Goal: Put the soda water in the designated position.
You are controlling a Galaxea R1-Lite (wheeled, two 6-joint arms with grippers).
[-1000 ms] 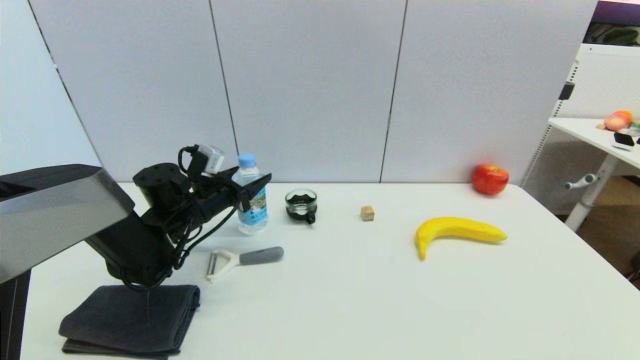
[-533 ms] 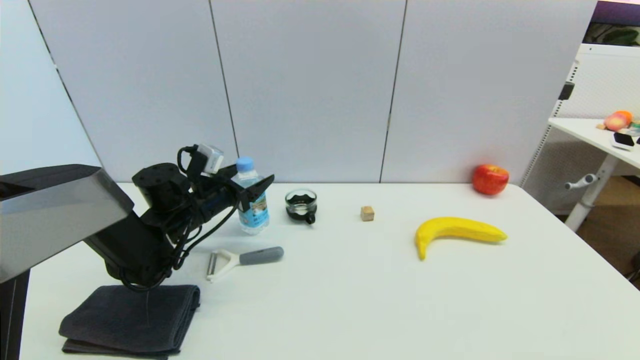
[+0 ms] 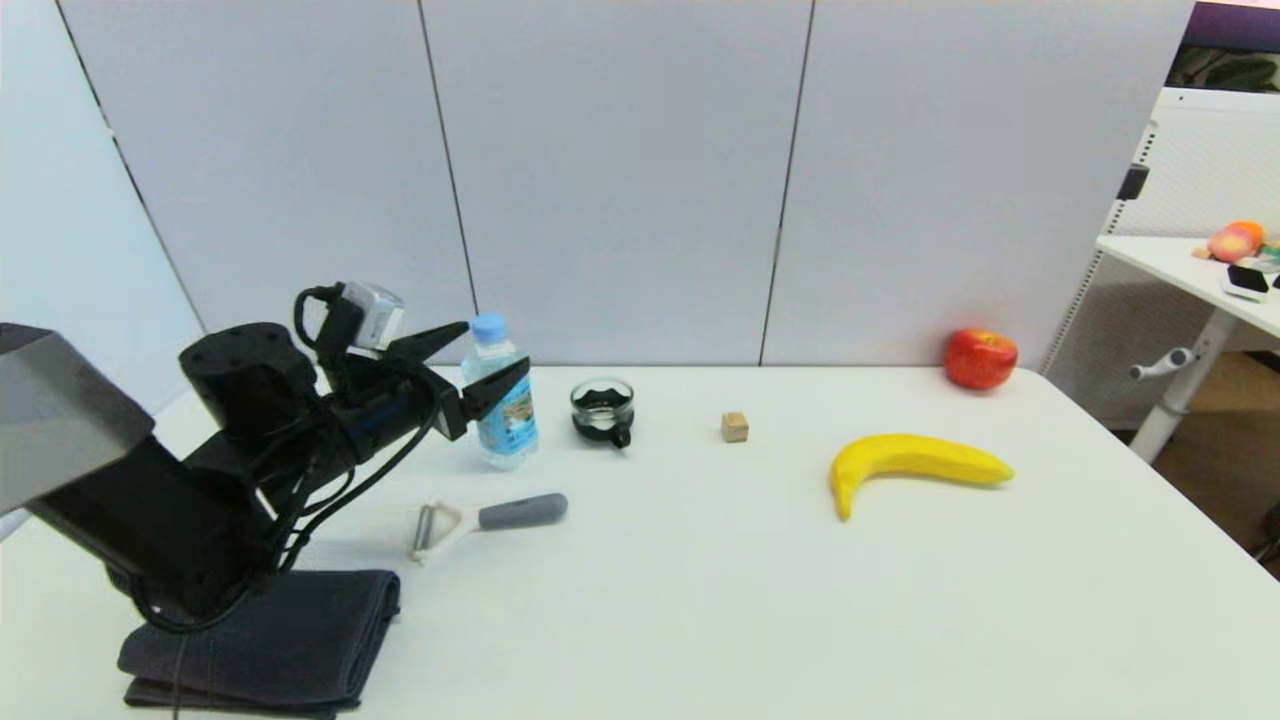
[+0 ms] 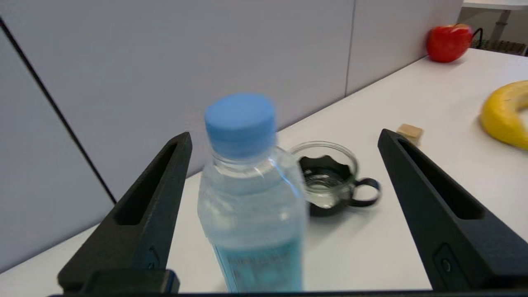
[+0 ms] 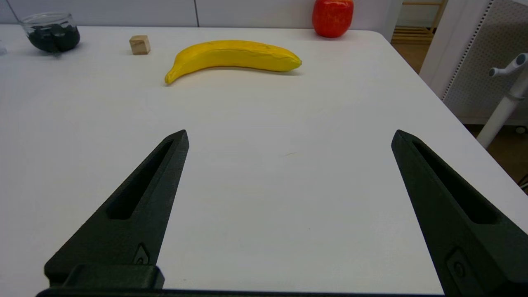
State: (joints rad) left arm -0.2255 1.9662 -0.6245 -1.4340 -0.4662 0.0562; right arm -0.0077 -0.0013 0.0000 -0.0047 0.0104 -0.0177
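Standing upright on the white table: soda water, just beside the glass cup. Spread wide around the bottle without touching: left gripper, apparently letting go after placement. Parked over bare tabletop, likewise spread apart: right gripper.

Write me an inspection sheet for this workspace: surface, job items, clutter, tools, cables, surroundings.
Surface: white table, no spills seen.
Job items: soda water upright near the back wall, cap on; no marked target spot seen.
Clutter: glass cup beside the bottle, wooden cube, banana, apple, peeler, folded grey towel.
Tools: left tool open, fingers either side of the bottle, not gripping; right tool open over bare table, out of the head view.
Cables: black leads looped along the left arm.
Surroundings: grey panel wall, second table at right.
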